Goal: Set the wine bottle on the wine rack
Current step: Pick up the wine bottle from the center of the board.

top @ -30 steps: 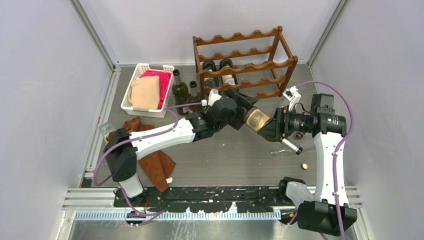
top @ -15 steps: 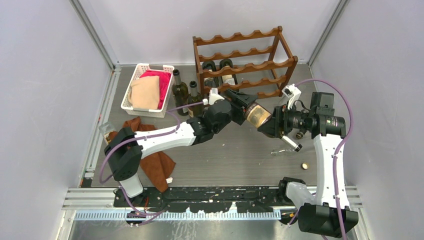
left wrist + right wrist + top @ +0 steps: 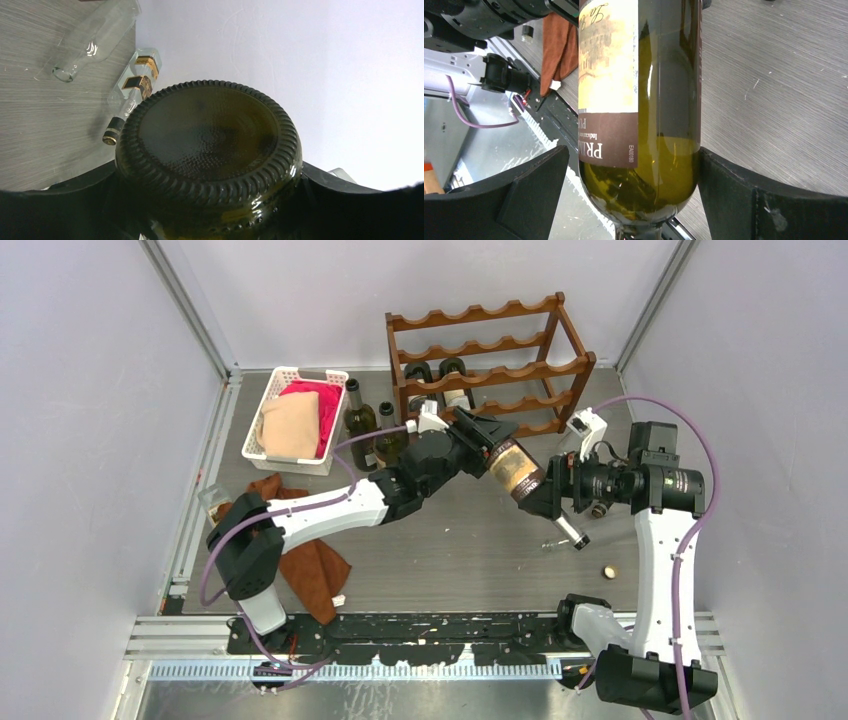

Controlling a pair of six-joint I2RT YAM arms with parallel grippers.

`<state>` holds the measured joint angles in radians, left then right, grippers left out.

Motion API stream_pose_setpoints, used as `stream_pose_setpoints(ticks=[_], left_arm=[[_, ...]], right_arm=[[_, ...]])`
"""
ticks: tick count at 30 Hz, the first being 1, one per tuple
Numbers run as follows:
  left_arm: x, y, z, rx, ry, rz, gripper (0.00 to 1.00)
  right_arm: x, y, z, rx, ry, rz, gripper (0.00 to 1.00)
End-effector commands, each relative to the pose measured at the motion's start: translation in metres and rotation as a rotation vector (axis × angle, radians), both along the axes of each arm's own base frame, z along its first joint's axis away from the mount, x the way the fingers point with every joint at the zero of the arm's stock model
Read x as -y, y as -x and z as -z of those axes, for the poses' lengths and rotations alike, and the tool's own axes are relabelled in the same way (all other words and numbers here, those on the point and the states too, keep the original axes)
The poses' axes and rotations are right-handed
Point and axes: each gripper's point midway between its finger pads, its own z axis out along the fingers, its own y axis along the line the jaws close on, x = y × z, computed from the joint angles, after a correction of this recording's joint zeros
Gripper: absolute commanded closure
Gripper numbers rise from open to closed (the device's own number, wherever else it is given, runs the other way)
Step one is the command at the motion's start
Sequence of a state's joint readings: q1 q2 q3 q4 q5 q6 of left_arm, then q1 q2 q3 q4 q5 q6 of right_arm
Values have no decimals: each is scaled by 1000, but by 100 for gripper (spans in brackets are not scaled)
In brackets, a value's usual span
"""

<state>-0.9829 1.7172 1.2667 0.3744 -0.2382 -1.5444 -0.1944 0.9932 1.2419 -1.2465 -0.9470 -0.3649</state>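
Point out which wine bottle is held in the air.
The labelled green bottle clamped in the left gripper, tilted in mid-air. The racked pair lies in the wine rack; the upright pair stands beside the white basket.

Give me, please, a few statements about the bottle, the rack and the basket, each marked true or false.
1. The left pincer grips the wine bottle at its base end. True.
2. The right pincer is clamped tight on the bottle. False: its jaws stand open on either side of it, with a gap showing on one side.
3. The wine rack holds nothing. False: two bottles lie in one of its lower tiers.
4. The white basket has cloth in it. True.
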Motion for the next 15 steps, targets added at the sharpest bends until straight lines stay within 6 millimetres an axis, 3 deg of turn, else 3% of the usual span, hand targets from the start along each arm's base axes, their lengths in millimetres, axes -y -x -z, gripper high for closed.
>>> stream_pose_setpoints(ticks=[1,6,15], left_arm=[[-31,-23,-81,154,157,-91,100],[-41,-31,-90,160,198,-111,100],[-47,-33,-100,175,217,-119,100]], right_arm=[[5,18,-14,41,66,-11,0],[7,22,-1,14,85,-10,0],[16,9,12,27,129,33,4]])
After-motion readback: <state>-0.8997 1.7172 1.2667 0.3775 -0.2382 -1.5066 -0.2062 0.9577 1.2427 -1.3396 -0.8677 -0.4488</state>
